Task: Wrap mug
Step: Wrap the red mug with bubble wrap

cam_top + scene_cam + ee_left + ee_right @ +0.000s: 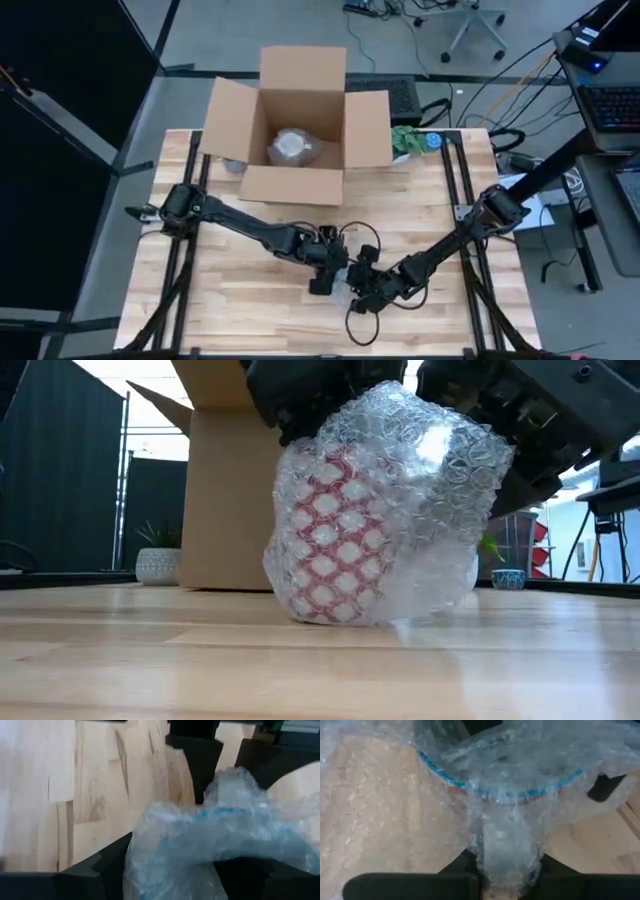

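A red-and-white patterned mug [335, 550] stands on the table, bundled in clear bubble wrap [430, 480]. Its blue rim [445, 777] shows through the wrap in the right wrist view. Both grippers meet over it near the table's front middle. My left gripper [325, 275] comes from the left and my right gripper [362, 285] from the right. Each is shut on a bunch of the wrap above the mug. My left gripper has a thick bunch of bubble wrap [170, 855] between its two fingers, several layers crumpled together. It comes slanting down from the table's left. The wrap runs on over the mug, which rests on the table. My right gripper pinches a gathered strip of bubble wrap [505, 855] between its two fingers, several layers bunched. It comes slanting down from the table's right. The strip is drawn up from the mug's rim side, and the mug stays on the table.
An open cardboard box [300, 130] stands at the table's far middle with a wrapped bundle [290, 148] inside. A small planter [158, 565] is left of the box, and a green plant [405, 140] and a small blue bowl [508, 578] are right of it. Bare wood [230, 290] lies to the left.
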Controlling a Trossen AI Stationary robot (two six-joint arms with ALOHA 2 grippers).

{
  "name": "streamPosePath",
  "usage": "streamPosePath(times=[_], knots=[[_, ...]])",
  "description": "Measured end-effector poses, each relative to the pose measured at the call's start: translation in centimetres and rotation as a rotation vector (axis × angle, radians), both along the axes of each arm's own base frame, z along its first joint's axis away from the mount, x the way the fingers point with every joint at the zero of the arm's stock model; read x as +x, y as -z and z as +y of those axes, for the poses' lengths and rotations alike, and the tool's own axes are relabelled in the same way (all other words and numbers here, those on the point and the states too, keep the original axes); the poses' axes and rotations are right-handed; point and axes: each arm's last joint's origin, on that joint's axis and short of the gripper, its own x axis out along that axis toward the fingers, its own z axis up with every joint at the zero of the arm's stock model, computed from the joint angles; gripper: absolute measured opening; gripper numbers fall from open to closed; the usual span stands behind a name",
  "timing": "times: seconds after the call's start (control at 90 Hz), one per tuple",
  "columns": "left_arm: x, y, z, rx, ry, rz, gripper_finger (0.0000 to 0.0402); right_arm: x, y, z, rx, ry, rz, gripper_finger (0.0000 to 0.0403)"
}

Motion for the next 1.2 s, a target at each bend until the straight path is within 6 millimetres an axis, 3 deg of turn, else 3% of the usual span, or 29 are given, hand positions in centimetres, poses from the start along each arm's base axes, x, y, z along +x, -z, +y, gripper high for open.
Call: streamPosePath(times=[0.211,0.767,1.011,1.111,1.2], knots=[[-1.5,-4.5,0.4,-0.03,-0.002,-0.092,0.0238,0.0,0.0,0.0,-0.006,0.003,0.005,0.0045],[-3.8,-8.8,1.3,-0.026,-0.033,-0.175,0.0238,-0.1,0.1,0.0,-0.002,-0.005,0.016,0.0045],[-7.3,-12.4,2.0,-0.066,-0.097,-0.179,0.0238,-0.1,0.1,0.0,0.003,-0.01,0.019,0.0045],[-8.4,-12.5,2.7,0.017,-0.16,-0.137,0.0238,-0.1,0.1,0.0,0.003,-0.011,0.019,0.0045],[-8.7,-11.3,3.2,0.103,-0.198,-0.093,0.0238,-0.1,0.1,0.0,0.003,-0.012,0.019,0.0045]])
